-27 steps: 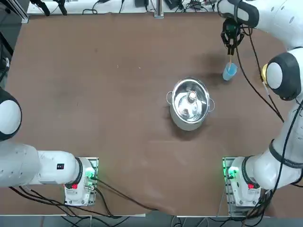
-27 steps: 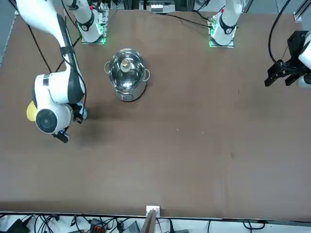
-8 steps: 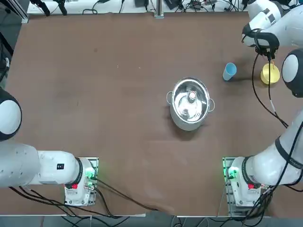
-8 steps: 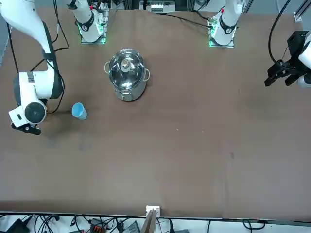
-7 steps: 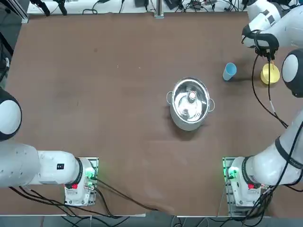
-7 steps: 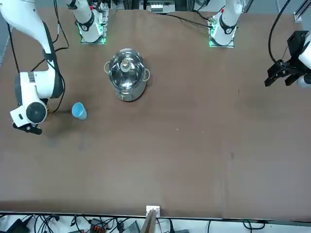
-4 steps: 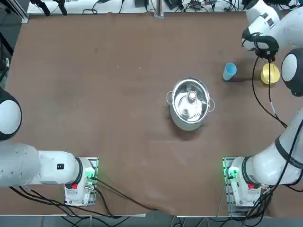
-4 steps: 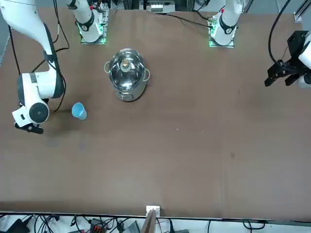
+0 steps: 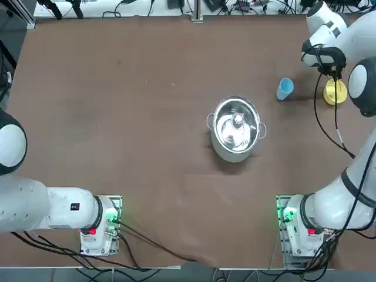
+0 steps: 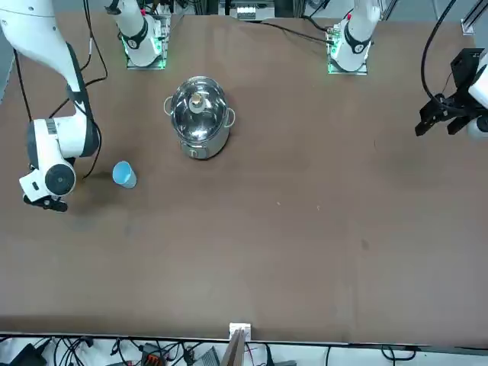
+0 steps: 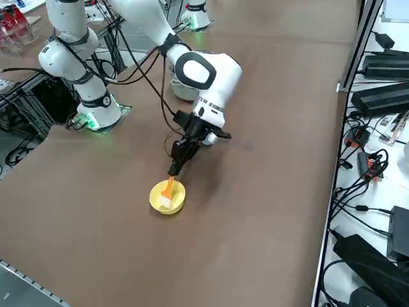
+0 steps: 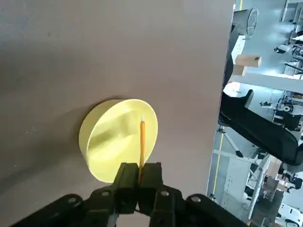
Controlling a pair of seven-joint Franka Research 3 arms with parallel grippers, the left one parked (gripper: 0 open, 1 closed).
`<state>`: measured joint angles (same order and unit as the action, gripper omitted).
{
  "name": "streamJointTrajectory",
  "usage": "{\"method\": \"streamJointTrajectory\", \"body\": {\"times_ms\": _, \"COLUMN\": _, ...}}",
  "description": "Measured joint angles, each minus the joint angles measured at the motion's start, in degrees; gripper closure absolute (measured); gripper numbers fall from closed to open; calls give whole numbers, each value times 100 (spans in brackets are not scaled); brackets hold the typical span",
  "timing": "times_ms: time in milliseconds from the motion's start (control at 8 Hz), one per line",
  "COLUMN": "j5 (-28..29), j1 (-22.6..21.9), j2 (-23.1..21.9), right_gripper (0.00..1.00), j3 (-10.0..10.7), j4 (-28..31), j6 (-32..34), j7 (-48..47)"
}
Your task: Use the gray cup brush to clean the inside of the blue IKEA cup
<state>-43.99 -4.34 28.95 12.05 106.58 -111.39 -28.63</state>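
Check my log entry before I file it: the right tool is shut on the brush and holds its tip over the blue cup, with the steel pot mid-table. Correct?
Not quite. The right tool is shut on the brush, but its tip hangs over the yellow bowl, not the blue cup, which stands apart beside it. The right side view shows this. The steel pot is mid-table.

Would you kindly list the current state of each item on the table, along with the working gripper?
right gripper: shut on the gray cup brush, above the yellow bowl.
gray cup brush: held by its handle, head reaching down into the bowl.
yellow bowl: upright on the table.
blue IKEA cup: on the table, apart from the bowl.
steel pot: upright, covered.
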Motion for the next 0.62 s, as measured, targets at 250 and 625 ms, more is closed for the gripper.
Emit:
{"method": "streamJointTrajectory", "body": {"times_ms": 250, "j5": -13, "j1": 9, "j2": 73, "right_gripper": 95, "j3": 0, "j4": 2, "j6": -21, "j7": 0}}
{"method": "streamJointTrajectory", "body": {"times_ms": 625, "j5": -85, "j1": 22, "j2": 166, "right_gripper": 94, "j3": 0, "j4": 3, "j6": -37, "j7": 0}}
